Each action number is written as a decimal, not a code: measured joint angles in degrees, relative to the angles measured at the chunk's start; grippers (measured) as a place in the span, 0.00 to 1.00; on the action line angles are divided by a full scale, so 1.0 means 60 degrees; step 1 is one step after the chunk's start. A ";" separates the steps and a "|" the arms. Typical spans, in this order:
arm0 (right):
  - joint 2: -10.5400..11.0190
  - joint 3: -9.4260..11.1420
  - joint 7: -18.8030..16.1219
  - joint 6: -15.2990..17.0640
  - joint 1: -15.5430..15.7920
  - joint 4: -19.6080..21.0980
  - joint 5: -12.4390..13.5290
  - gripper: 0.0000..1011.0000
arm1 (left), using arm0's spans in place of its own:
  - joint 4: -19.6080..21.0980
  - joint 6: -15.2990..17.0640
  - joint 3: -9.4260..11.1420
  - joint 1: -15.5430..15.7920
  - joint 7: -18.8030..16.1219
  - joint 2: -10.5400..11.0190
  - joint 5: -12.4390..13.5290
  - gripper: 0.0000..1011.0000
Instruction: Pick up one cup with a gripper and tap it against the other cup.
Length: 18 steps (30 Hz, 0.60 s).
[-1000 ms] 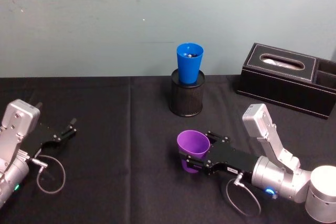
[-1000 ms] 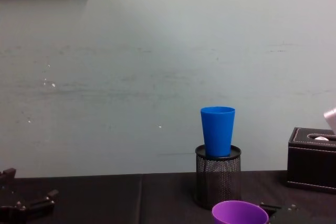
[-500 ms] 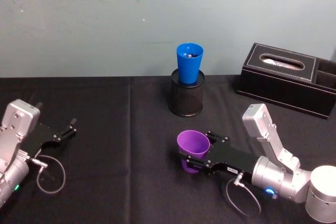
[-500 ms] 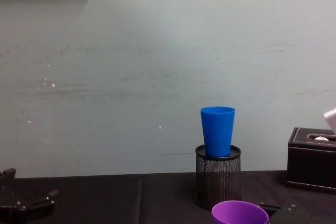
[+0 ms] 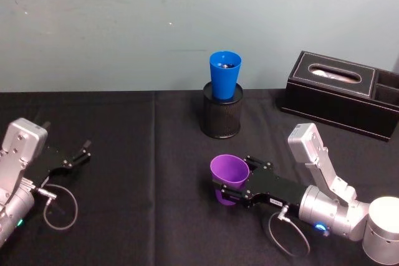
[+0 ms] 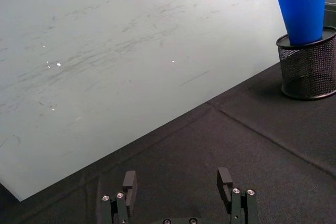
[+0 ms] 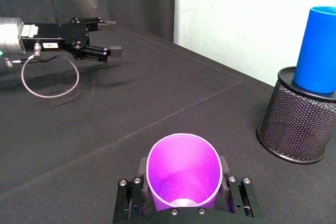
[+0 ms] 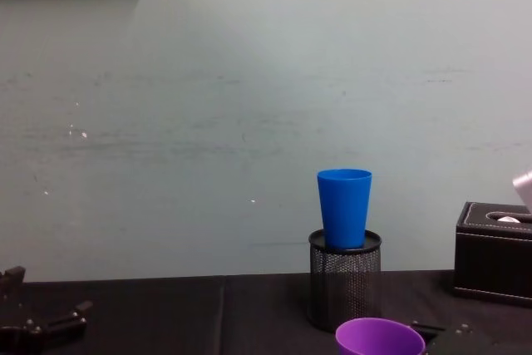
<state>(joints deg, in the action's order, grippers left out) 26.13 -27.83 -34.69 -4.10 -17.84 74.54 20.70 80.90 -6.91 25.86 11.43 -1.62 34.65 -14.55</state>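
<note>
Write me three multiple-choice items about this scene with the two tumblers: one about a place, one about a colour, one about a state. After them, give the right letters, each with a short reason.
1. Where does the blue tumbler stand?
A. on a plate
B. on top of the black mesh holder
C. on a shelf

2. What colour is the tumbler between the fingers of the right claw?
A. purple
B. green
C. red

3. How is the left claw?
A. shut on a cup
B. open and empty
C. shut on a spoon

Answers:
1 B: its base sits on the holder's top.
2 A: the purple tumbler is held there, mouth up.
3 B: its fingers stand apart with nothing between them.
</note>
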 joint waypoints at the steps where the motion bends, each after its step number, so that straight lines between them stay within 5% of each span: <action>1: 0.0000 0.0000 0.0000 0.0000 0.0000 0.0000 0.0000 0.73 | 0.0000 0.0000 0.0001 0.0000 -0.0001 0.0000 0.0000 0.99; 18: 0.0011 0.0049 -0.0001 0.0024 0.0016 0.0077 0.0069 0.73 | 0.0000 0.0000 0.0001 0.0001 0.0000 0.0000 0.0000 0.99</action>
<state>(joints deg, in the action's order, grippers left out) 26.20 -27.53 -34.70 -3.96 -17.75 75.01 21.11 80.90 -6.91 25.86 11.43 -1.62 34.65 -14.55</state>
